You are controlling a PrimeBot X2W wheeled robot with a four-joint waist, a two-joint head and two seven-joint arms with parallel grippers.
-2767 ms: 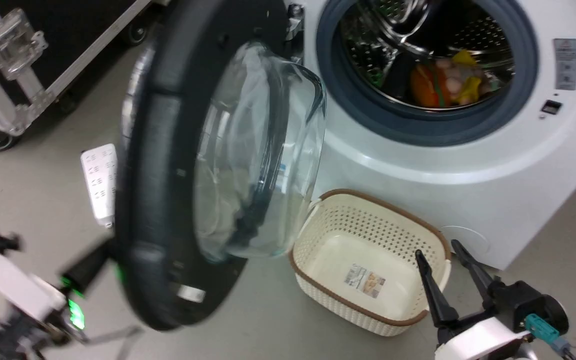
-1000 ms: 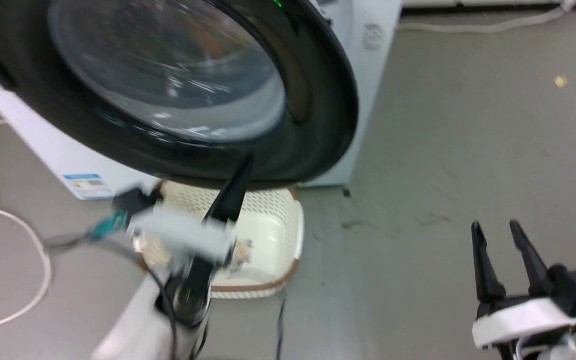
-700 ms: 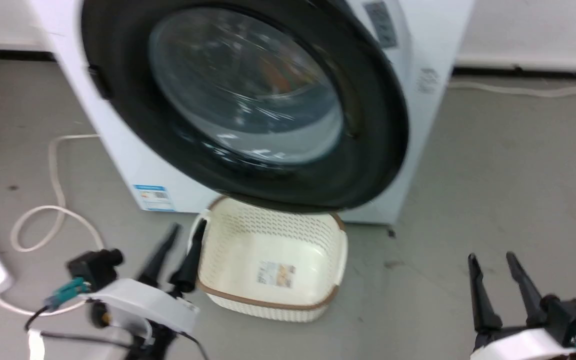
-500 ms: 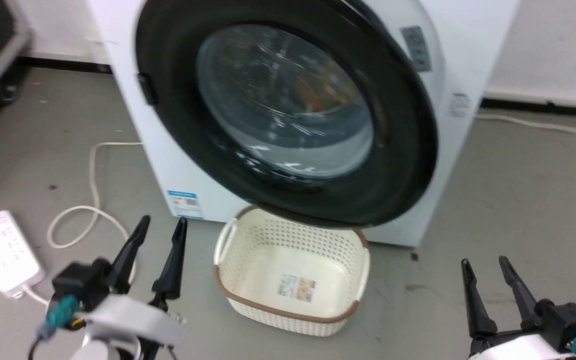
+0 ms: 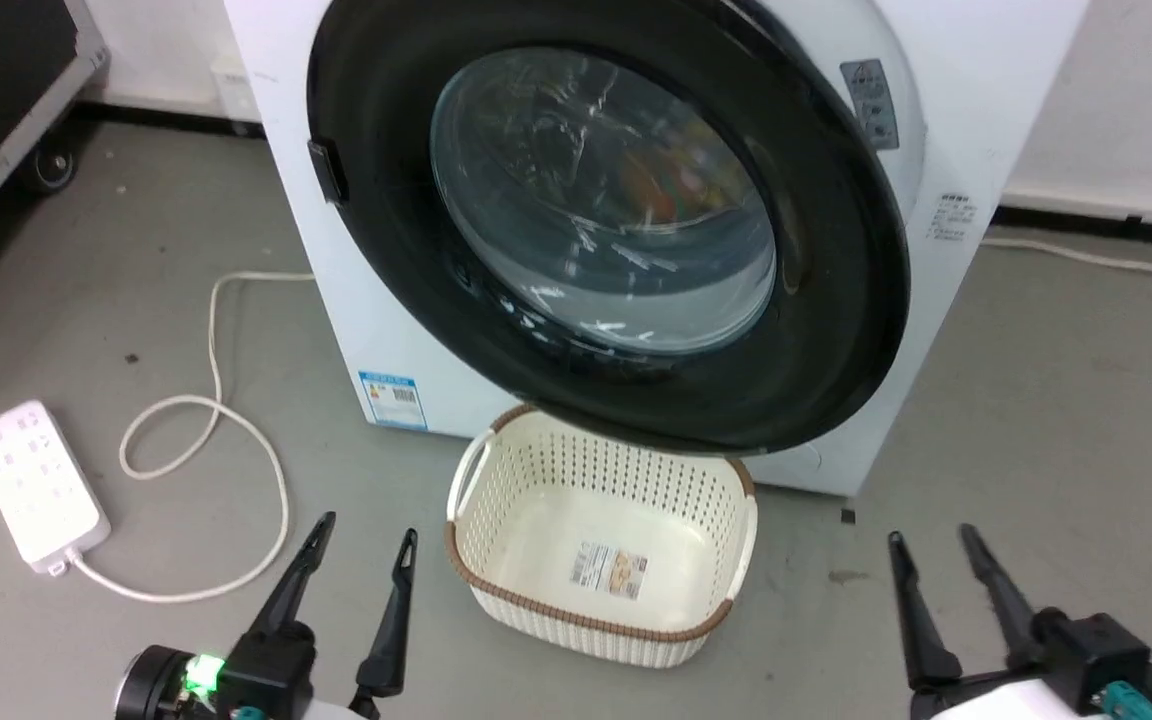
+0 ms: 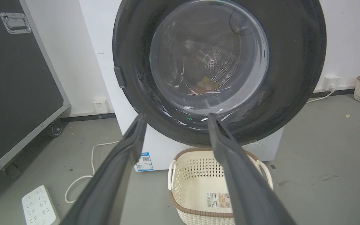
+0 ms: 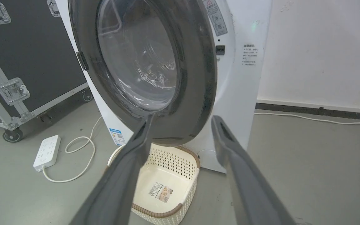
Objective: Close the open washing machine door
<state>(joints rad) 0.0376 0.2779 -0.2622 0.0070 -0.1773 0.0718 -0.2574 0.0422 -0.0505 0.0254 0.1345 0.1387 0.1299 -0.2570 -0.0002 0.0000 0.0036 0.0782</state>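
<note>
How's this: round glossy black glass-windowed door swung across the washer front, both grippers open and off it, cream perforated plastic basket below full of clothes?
One error: the head view shows the cream perforated plastic basket empty but for a label. The round glossy black door is across the washer front; left gripper and right gripper are open, off it.

We face the washer (image 5: 376, 330): basket (image 5: 586, 625) before it, under the door (image 5: 836, 300); power strip (image 5: 34, 485) on the floor (image 5: 1036, 400), left.
</note>
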